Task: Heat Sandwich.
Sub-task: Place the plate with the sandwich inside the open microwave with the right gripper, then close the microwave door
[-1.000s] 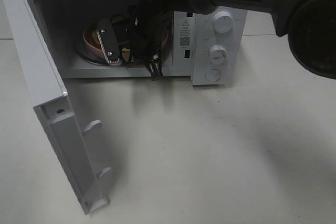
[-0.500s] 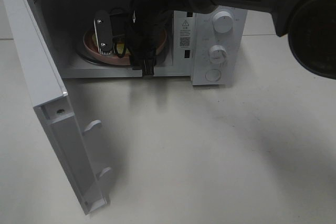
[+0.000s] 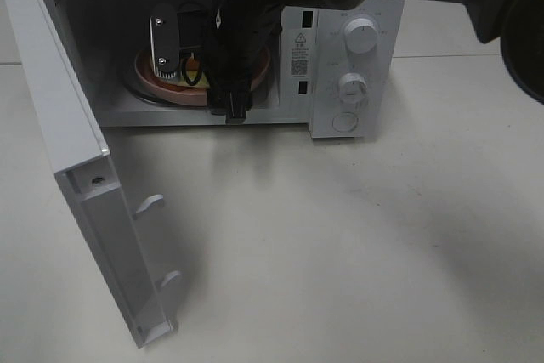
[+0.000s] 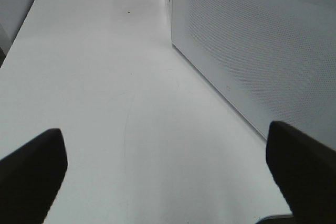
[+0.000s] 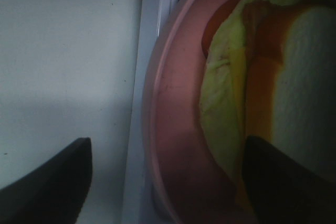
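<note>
1 second ago the right pincer [image 5: 165, 182] was pinched tight on the pink plate [image 5: 173, 103]. Now its jaws are apart and the plate is free. The sandwich [image 5: 231, 87] sits on it inside the microwave [image 3: 353, 57], so the door [image 3: 76, 150] looks next to shut. The left pincer [image 4: 168, 177] hangs wide apart over the smooth white table [image 3: 340, 235]

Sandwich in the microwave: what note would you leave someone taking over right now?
Left hand: open, empty, over the white table beside the white microwave oven.
Right hand: open, inside the oven, fingers either side of the round pink plate's rim, gripping nothing.
Thick white-bread sandwich: on that plate, in the oven.
Done: sandwich is inside.
Left: pull the right arm out, shut the open door, probably turn a knob.
</note>
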Robot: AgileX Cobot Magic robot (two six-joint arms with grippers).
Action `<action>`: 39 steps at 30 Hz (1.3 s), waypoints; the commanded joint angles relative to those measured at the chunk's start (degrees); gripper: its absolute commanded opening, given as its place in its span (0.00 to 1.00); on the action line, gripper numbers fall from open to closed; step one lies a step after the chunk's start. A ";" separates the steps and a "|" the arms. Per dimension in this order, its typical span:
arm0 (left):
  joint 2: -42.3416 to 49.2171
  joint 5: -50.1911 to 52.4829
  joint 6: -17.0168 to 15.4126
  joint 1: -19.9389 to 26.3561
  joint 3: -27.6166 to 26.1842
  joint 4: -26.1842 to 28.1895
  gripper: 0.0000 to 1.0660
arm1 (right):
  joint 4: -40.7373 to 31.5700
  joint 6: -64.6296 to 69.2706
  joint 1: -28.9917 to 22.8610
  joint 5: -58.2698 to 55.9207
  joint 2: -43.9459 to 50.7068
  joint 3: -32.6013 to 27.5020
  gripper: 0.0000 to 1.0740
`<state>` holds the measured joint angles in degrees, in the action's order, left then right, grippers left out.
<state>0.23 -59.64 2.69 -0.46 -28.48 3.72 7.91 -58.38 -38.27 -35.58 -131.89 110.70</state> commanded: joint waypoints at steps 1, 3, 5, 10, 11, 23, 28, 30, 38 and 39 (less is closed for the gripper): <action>1.49 0.23 -0.06 -0.17 0.11 0.00 0.92 | -0.34 0.57 -0.52 0.86 1.89 -2.12 0.71; 1.49 0.23 -0.06 -0.17 0.11 0.00 0.92 | -0.40 0.52 -1.20 0.97 2.52 -3.15 0.71; 1.49 0.23 -0.06 -0.17 0.11 0.00 0.92 | -0.52 0.52 -1.26 1.15 3.27 -4.01 0.71; 1.49 0.23 -0.06 -0.17 0.11 0.00 0.92 | -0.40 0.52 -2.58 2.06 5.79 -7.05 0.71; 1.49 0.23 -0.06 -0.17 0.11 0.00 0.92 | -0.40 0.52 -2.58 2.06 5.79 -7.05 0.71; 1.49 0.23 -0.06 -0.17 0.11 0.00 0.92 | 1.09 3.84 -3.84 1.66 11.00 -14.32 0.71; 1.49 0.23 -0.06 -0.17 0.11 0.00 0.92 | 3.90 6.59 -3.84 1.49 14.67 -18.68 0.71; 1.49 0.23 -0.06 -0.17 0.11 0.00 0.92 | 4.47 7.05 -3.84 1.55 15.36 -19.54 0.71; 1.49 0.23 -0.06 -0.17 0.11 0.00 0.92 | 6.59 9.63 -3.84 1.95 20.68 -26.47 0.71; 1.49 0.23 -0.06 -0.17 0.11 0.00 0.92 | 6.59 9.74 -3.84 1.95 21.20 -27.16 0.71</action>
<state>0.23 -59.64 2.69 -0.46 -28.48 3.72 13.92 -49.50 -41.88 -34.09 -112.01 84.68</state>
